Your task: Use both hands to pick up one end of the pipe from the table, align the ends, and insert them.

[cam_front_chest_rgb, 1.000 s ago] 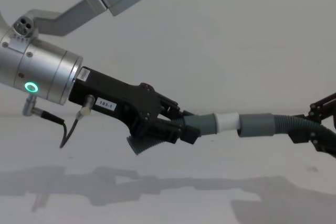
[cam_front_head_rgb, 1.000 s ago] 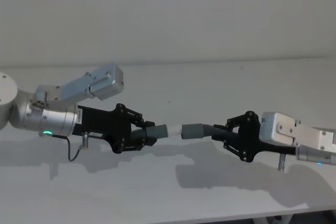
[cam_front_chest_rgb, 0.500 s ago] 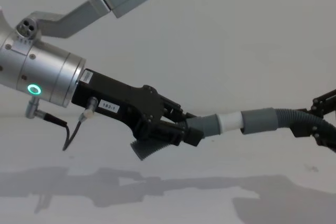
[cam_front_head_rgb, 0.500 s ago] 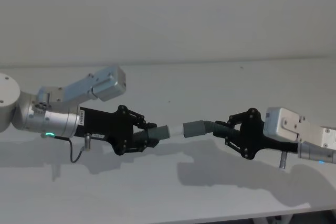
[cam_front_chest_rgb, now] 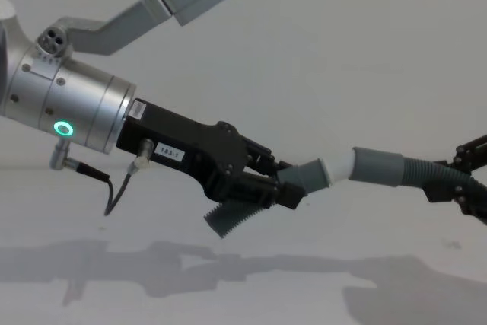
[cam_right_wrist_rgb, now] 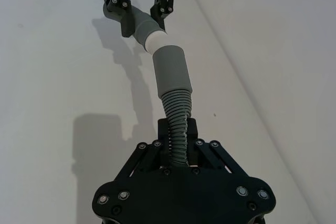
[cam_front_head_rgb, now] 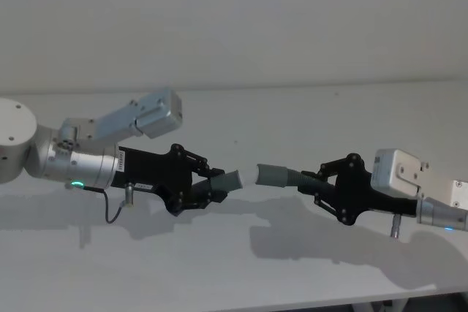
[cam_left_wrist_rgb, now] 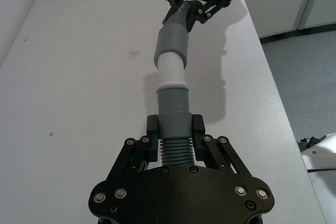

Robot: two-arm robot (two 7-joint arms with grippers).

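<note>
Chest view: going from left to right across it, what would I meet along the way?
Silver wrist with green-lit ring → left gripper → shorter pipe piece → its white tip → grey collar of the longer piece → right gripper.

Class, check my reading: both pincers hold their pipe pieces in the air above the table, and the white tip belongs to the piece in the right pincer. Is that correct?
One detail is wrong. The white tip belongs to the shorter piece held by the left pincer, as the chest view shows. The right pincer holds the ribbed piece with the grey collar. Both pieces are indeed held above the table.
</note>
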